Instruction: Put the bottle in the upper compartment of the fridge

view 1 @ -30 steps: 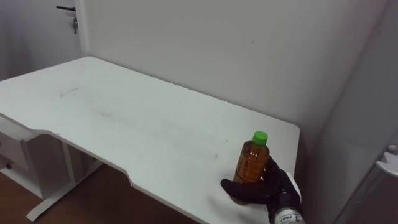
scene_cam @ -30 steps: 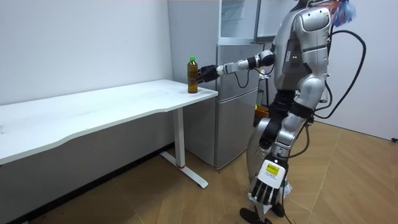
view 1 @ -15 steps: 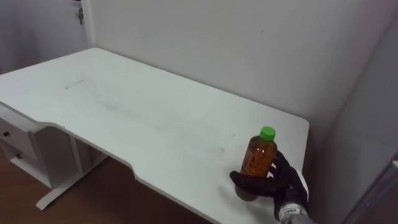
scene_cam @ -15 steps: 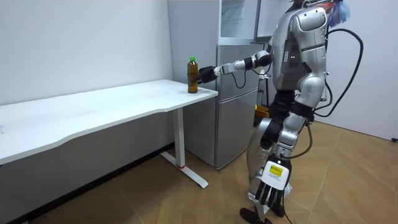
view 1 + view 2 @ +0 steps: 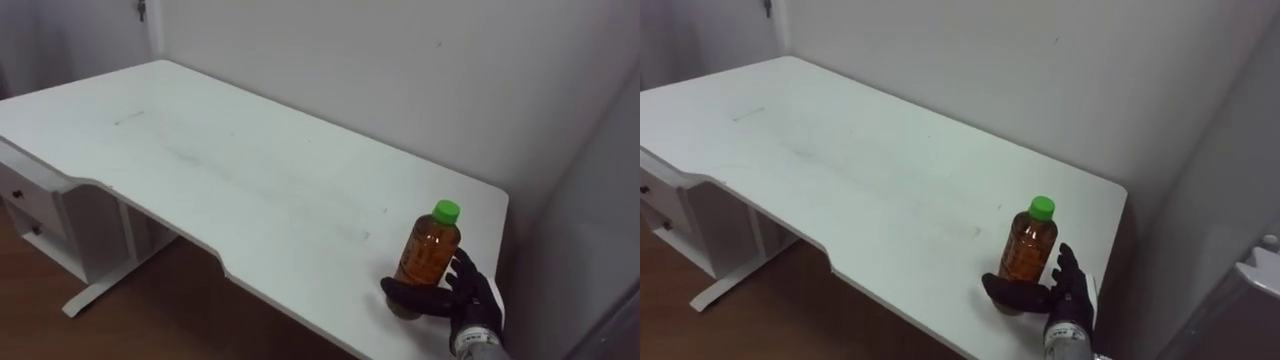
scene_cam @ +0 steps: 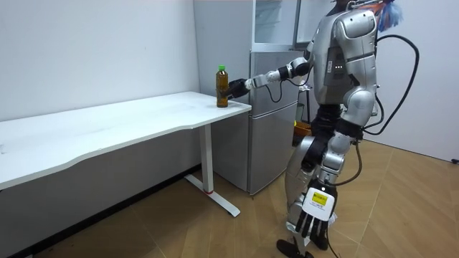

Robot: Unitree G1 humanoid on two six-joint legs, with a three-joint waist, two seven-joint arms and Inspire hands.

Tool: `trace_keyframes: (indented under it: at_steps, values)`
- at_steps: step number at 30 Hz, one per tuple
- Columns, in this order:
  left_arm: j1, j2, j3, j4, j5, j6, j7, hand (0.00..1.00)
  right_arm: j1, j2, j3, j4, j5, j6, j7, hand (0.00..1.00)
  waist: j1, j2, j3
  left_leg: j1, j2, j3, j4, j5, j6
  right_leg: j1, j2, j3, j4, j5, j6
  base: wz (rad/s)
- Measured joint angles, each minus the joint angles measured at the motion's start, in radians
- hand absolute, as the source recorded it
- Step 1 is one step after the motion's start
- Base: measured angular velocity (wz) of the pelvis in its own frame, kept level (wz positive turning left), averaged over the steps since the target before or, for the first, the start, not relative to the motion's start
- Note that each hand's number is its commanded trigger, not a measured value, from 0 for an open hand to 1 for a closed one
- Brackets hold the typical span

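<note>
- Left eye view: the bottle (image 5: 430, 258), amber with a green cap (image 5: 446, 211), stands upright on the white table (image 5: 230, 170). It is close to the table's right end and not far from the near edge.
- The right hand (image 5: 470, 298) comes in from the lower right and is open at the bottle's lower part. The thumb crosses the near side and the fingers are spread open on the right.
- The base shows below the thumb and is still resting on the tabletop. In the room view it looks level with the surface.
- The bottle's long axis runs straight up. The hand meets it side-on from the right, so the palm faces left across the table.
- Room view: the robot stands at the table's right end with its right arm stretched out nearly level to the bottle. The grey fridge (image 6: 269, 129) is just beside that end of the table, behind the outstretched arm.
- The left hand (image 6: 310, 222) hangs low by the leg, fingers loose and holding nothing, well apart from the bottle. The right hand is plainly the one to carry it.
- Judgement: the coming move is to close the right hand round the bottle, then a lift and a swing rightward and upward to the fridge's upper part. Keeping the bottle vertical should stop it slipping in the low grasp.
</note>
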Motion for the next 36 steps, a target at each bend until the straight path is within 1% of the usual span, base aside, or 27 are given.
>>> trace_keyframes:
  at_steps: [4,7,13,19,20,21,24,25,26,28,29,30,31,32,33,35,36]
  values:
    - [0.001,0.013,-0.003,-0.018,-0.008,-0.003,0.013,0.00,-0.026,0.000,0.001,0.022,0.000,0.000,-0.027,0.00,0.015,-0.001,-0.0009,-0.005,0.001,0.000,0.002,0.000,0.000,-0.008,-0.003,0.000,0.000,0.001,-0.001,0.00]
    - [0.002,0.014,-0.003,-0.026,-0.008,-0.003,0.016,0.00,-0.034,0.000,0.006,0.022,0.000,0.000,-0.029,0.00,0.021,-0.001,-0.0006,-0.006,0.001,-0.001,0.001,0.000,0.000,-0.009,-0.004,-0.001,0.000,0.001,0.000,0.00]
    - [0.004,0.016,-0.002,-0.034,-0.009,-0.004,0.031,0.00,-0.048,-0.001,0.043,0.022,-0.001,0.000,-0.031,0.00,0.021,-0.004,-0.0009,-0.012,0.000,-0.005,0.003,0.000,0.000,-0.013,-0.002,-0.001,-0.001,0.001,0.000,0.01]
    - [0.009,0.016,-0.002,-0.033,-0.008,-0.010,0.031,0.00,-0.048,-0.001,0.043,0.019,-0.006,-0.001,-0.039,0.00,0.022,-0.003,-0.0004,-0.012,0.000,-0.004,0.003,0.000,0.000,-0.011,0.000,0.001,-0.002,0.001,0.000,0.00]
    - [0.009,0.016,-0.002,-0.033,-0.008,-0.010,0.031,0.00,-0.050,-0.001,0.043,0.018,-0.007,-0.002,-0.039,0.78,0.022,-0.003,-0.0004,-0.012,0.000,-0.004,0.004,0.000,0.000,-0.011,0.000,0.001,-0.002,0.001,0.000,0.00]
    - [0.009,0.016,-0.002,-0.033,-0.008,-0.011,0.031,0.00,-0.050,-0.001,0.043,0.018,-0.007,-0.004,-0.039,1.00,0.022,-0.003,-0.0002,-0.012,0.000,-0.004,0.004,0.000,0.000,-0.011,0.001,0.001,-0.002,0.001,0.000,0.00]
    - [0.009,0.016,-0.002,-0.032,-0.008,-0.011,0.030,0.00,-0.051,-0.001,0.043,0.018,-0.011,-0.013,-0.041,1.00,0.023,-0.002,0.0007,-0.011,0.000,-0.005,0.004,0.000,0.000,-0.009,0.000,0.001,-0.002,0.001,0.000,0.00]
    - [0.009,0.016,-0.002,-0.032,-0.008,-0.011,0.030,0.00,-0.051,-0.001,0.043,0.018,-0.011,-0.013,-0.042,1.00,0.024,0.001,0.0026,-0.011,0.000,-0.005,0.004,0.000,0.000,-0.008,0.000,0.001,-0.002,0.001,0.000,0.00]
    - [0.009,0.016,-0.002,-0.032,-0.008,-0.011,0.030,0.00,-0.051,-0.001,0.043,0.018,-0.011,-0.015,-0.044,1.00,0.024,0.001,0.0029,-0.011,0.000,-0.005,0.004,0.000,0.000,-0.008,0.000,0.001,-0.002,0.001,0.000,0.00]
    - [0.009,0.016,-0.002,-0.032,-0.008,-0.011,0.029,0.00,-0.051,-0.001,0.043,0.018,-0.011,-0.020,-0.049,1.00,0.024,0.001,0.0027,-0.011,0.000,-0.005,0.005,0.000,0.000,-0.007,0.000,0.001,-0.002,0.001,0.000,0.00]
    - [0.010,0.016,-0.002,-0.032,-0.008,-0.011,0.029,0.00,-0.051,-0.001,0.044,0.017,-0.011,-0.021,-0.051,1.00,0.023,-0.001,0.0009,-0.010,0.000,-0.005,0.005,0.000,0.000,-0.006,0.001,0.001,-0.002,0.001,0.000,0.00]
    - [0.011,0.016,-0.002,-0.033,-0.008,-0.011,0.029,0.00,-0.051,-0.001,0.044,0.017,-0.011,-0.022,-0.052,1.00,0.023,0.002,0.0034,-0.009,0.000,-0.005,0.005,0.000,0.000,-0.005,0.001,0.001,-0.003,0.001,0.000,0.00]
    - [0.013,0.016,-0.002,-0.033,-0.008,-0.012,0.029,0.00,-0.051,-0.002,0.044,0.017,-0.011,-0.022,-0.055,1.00,0.023,-0.001,0.0015,-0.006,0.000,-0.005,0.005,0.000,0.000,-0.003,0.001,0.003,-0.003,0.002,0.000,0.00]
    - [0.019,0.016,-0.002,-0.032,-0.008,-0.012,0.029,0.00,-0.050,-0.003,0.051,0.018,-0.016,-0.022,-0.054,1.00,0.022,0.003,0.0052,0.003,0.000,-0.005,0.004,0.000,0.000,0.003,0.002,0.005,-0.003,0.002,0.000,0.00]
    - [0.023,0.016,-0.002,-0.032,-0.008,-0.012,0.029,0.00,-0.050,-0.003,0.058,0.018,-0.020,-0.022,-0.053,1.00,0.021,0.003,0.0053,0.006,0.000,-0.004,0.003,0.000,0.000,0.006,0.002,0.007,-0.002,0.002,0.000,-0.04]
    - [0.030,0.015,-0.002,-0.033,-0.008,-0.012,0.029,0.00,-0.050,-0.005,0.068,0.017,-0.038,-0.022,-0.044,1.00,0.021,0.002,0.0048,0.006,0.001,-0.002,0.004,0.000,0.000,0.004,0.001,0.028,-0.003,0.002,0.000,-0.04]
    - [0.032,0.015,-0.002,-0.033,-0.008,-0.012,0.029,0.00,-0.050,-0.005,0.069,0.017,-0.041,-0.022,-0.040,1.00,0.021,0.002,0.0048,0.006,0.001,-0.001,0.004,0.000,0.000,0.004,0.002,0.030,-0.003,0.002,0.000,0.00]
